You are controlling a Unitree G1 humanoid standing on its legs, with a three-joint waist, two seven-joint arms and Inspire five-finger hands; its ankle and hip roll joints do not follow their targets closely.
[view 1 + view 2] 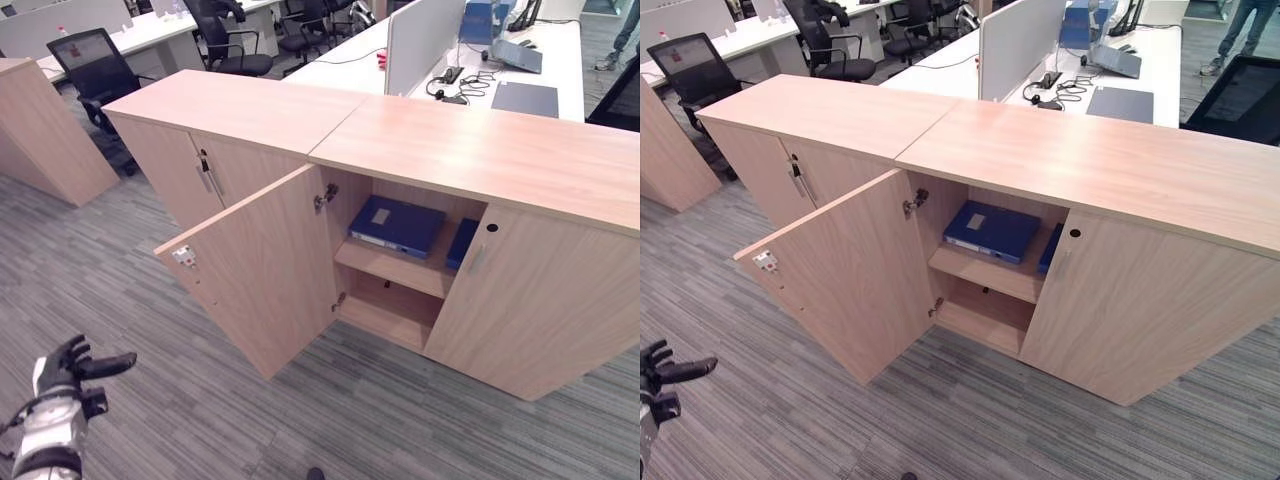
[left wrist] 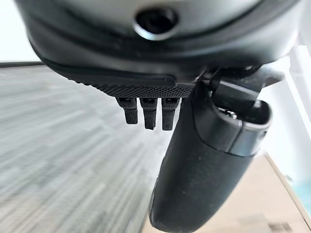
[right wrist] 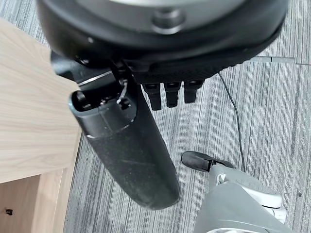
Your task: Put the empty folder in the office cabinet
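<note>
The blue folder (image 1: pixel 396 226) lies flat on the upper shelf (image 1: pixel 395 266) inside the open cabinet (image 1: pixel 480 160), well apart from both of the robot's hands. It is a thick box-type folder, dark blue, with a pale label on its top face, and it sits slightly askew with one corner turned toward the opening. A second blue folder (image 1: pixel 461 243) lies flat just beside it on the same shelf, partly hidden behind the closed right door (image 1: pixel 530 300). Below the shelf the lower compartment shows bare wood.

The cabinet's left door (image 1: pixel 260 270) is swung wide open over the grey carpet (image 1: pixel 150 300), with a small metal latch near its outer top corner. A matching cabinet (image 1: pixel 215 125) with closed doors stands touching it on the left.

The left hand (image 1: pixel 70 368) hangs low at the lower left, over the carpet, far from the cabinet opening. Its thumb (image 2: pixel 199 170) sticks out straight and its fingers (image 2: pixel 149 112) are relaxed and slightly bent; it holds nothing. The right hand (image 3: pixel 146 73) is beside the cabinet's wooden side, above the carpet, its thumb extended and its fingers loosely hanging, also empty.

Behind the cabinets are white desks (image 1: pixel 540 70) with a grey divider screen (image 1: pixel 425 40), and black office chairs (image 1: pixel 95 65) to the left.
</note>
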